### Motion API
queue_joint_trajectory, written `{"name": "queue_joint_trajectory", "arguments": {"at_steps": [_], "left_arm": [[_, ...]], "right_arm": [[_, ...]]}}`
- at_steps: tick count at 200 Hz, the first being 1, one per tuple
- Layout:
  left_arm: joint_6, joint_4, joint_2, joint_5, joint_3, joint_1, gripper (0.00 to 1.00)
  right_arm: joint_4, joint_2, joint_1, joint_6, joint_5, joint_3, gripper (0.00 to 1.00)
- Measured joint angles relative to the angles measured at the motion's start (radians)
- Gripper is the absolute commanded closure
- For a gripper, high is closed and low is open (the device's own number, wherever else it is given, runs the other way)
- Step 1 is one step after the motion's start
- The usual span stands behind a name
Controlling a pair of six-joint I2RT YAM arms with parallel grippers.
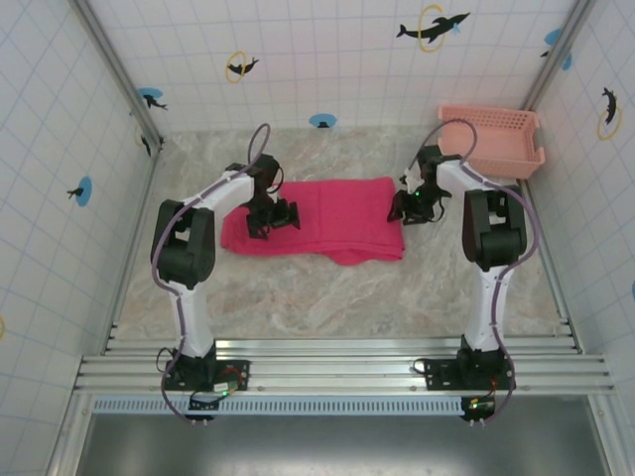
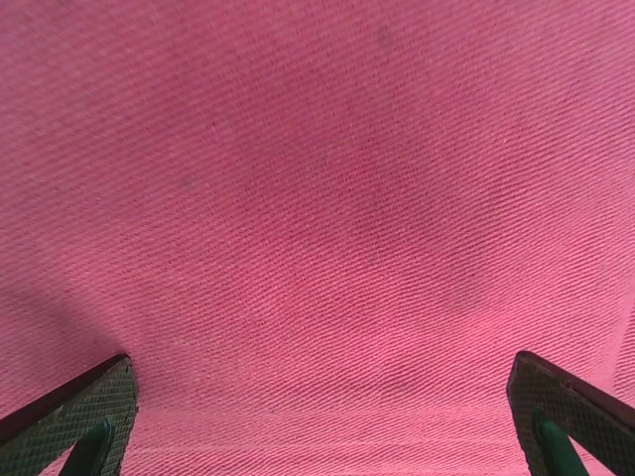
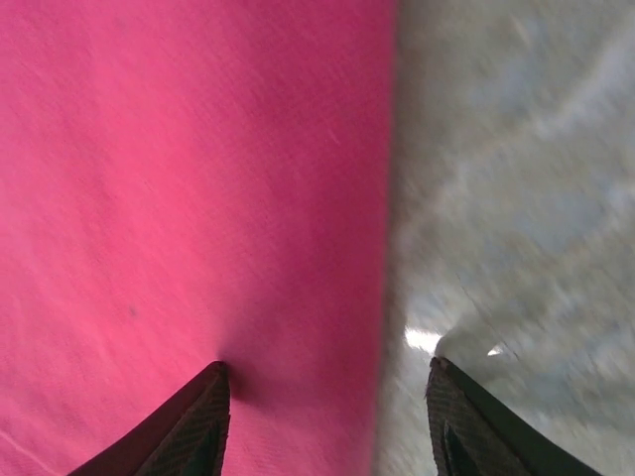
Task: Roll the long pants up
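The long pants (image 1: 337, 223) lie flat as a magenta-red rectangle in the middle of the marble table, with a lower fold bulging toward the front right. My left gripper (image 1: 273, 220) hovers low over their left part. In the left wrist view its fingers stand wide open (image 2: 320, 357) with only flat cloth (image 2: 317, 198) beneath them. My right gripper (image 1: 405, 210) is at the pants' right edge. In the right wrist view it is open (image 3: 326, 363) and straddles that edge, with the left finger pressing on the cloth (image 3: 179, 178) and the right finger over bare table (image 3: 516, 198).
A pale pink latticed basket (image 1: 493, 139) sits at the back right corner. Tiled walls close in the table on three sides. Bare marble (image 1: 327, 297) lies between the pants and the metal rail (image 1: 337, 362) at the near edge.
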Motion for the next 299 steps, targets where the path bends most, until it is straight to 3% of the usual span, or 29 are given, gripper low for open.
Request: {"name": "queue_joint_trajectory", "arguments": {"at_steps": [25,44,121,156,187,212,260,299], "left_arm": [[-0.012,-0.002,0.024,0.002,0.011,0.000,0.02],[-0.027,-0.030,0.051,-0.002,0.047,0.000,0.02],[-0.110,-0.190,0.275,-0.020,0.393,0.002,0.02],[-0.150,-0.204,0.401,0.015,0.611,0.002,0.03],[-0.214,-0.114,0.492,0.108,0.763,0.004,0.03],[-0.271,0.042,0.551,0.196,0.829,0.008,0.02],[-0.347,0.283,0.670,0.311,0.950,0.008,0.02],[-0.411,0.417,0.705,0.375,0.961,0.015,0.02]], "right_arm": [[0.014,0.029,0.027,0.010,-0.005,0.030,0.84],[0.017,0.032,0.036,0.014,-0.014,0.021,0.93],[0.010,-0.192,0.115,0.038,-0.010,-0.311,0.95],[0.013,-0.306,0.235,0.130,-0.015,-0.454,0.91],[0.024,-0.340,0.414,0.248,-0.035,-0.481,0.60],[0.027,-0.323,0.544,0.343,-0.069,-0.433,0.46],[0.035,-0.145,0.641,0.432,-0.135,-0.124,0.43],[-0.101,-0.120,0.650,0.338,-0.119,0.076,0.43]]}}
